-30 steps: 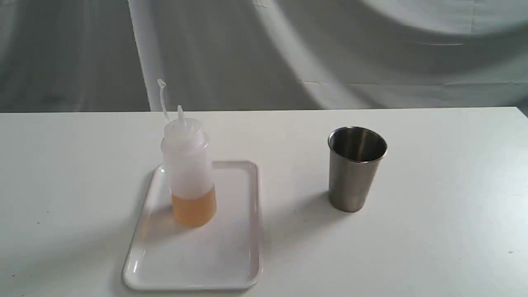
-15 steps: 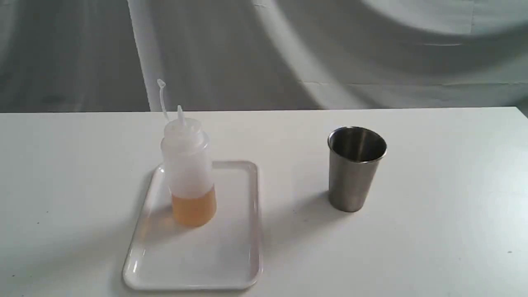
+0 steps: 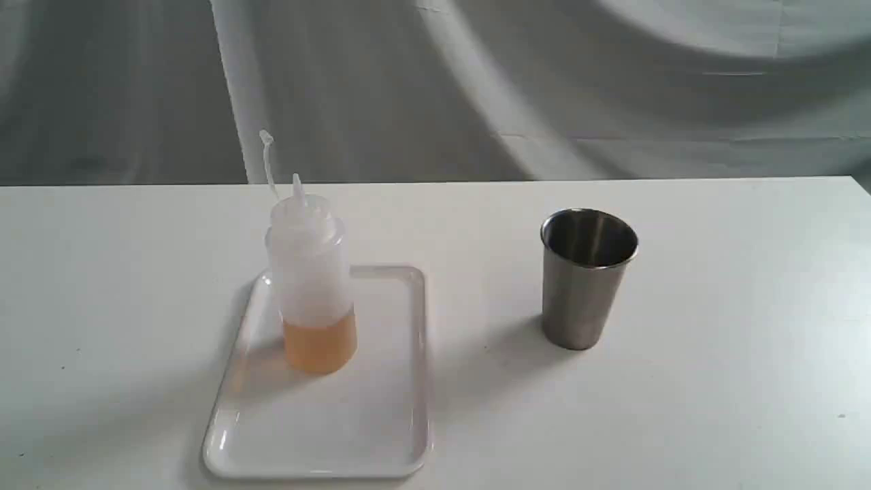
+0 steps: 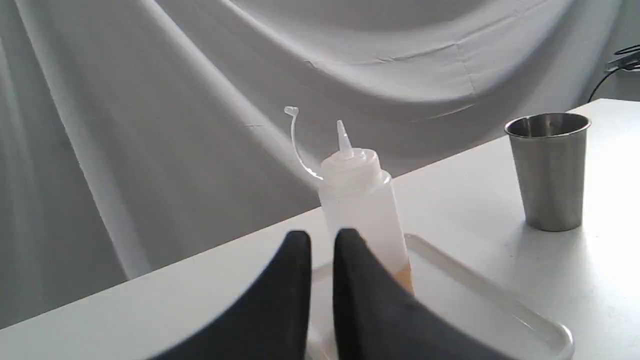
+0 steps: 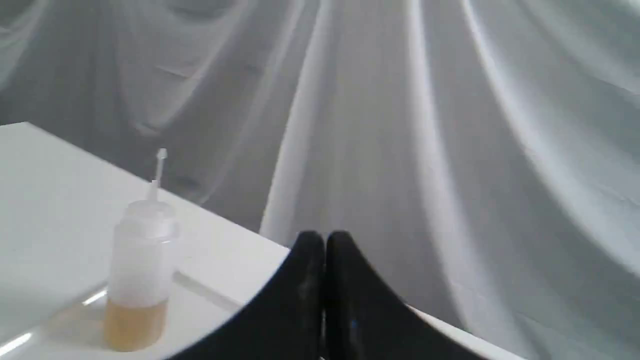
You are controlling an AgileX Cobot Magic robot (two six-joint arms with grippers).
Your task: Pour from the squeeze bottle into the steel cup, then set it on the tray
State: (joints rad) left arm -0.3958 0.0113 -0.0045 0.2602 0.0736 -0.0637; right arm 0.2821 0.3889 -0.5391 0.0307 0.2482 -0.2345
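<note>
- A grey draped cloth backdrop [image 3: 476, 88] hangs across the far side of the scene, behind the table's far edge.
- A white table [image 3: 714, 340] fills the near ground and carries everything else.
- The white glossy tray [image 3: 326, 422] lies flat on the left part of the table, its long side running from near to far.
- The squeeze bottle [image 3: 309, 286] stands upright on the far left part of the tray. Amber-orange liquid [image 3: 320, 347] fills only its bottom portion. Its pointed nozzle [image 3: 297, 184] is uncapped, and the thin cap strap [image 3: 267, 160] curls up beside it.
- The steel cup [image 3: 585, 292] stands upright on the bare table to the right of the tray, well apart from the bottle. Its mouth is open and its inside is dark.
- The left gripper [image 4: 322, 237], seen only from its wrist camera, hovers near the bottle. Its black fingers are slightly parted by a narrow slit and pinch nothing.
- The right gripper [image 5: 325, 237], seen only from its wrist camera, has its fingers pressed together on nothing, off to the right of the bottle.
</note>
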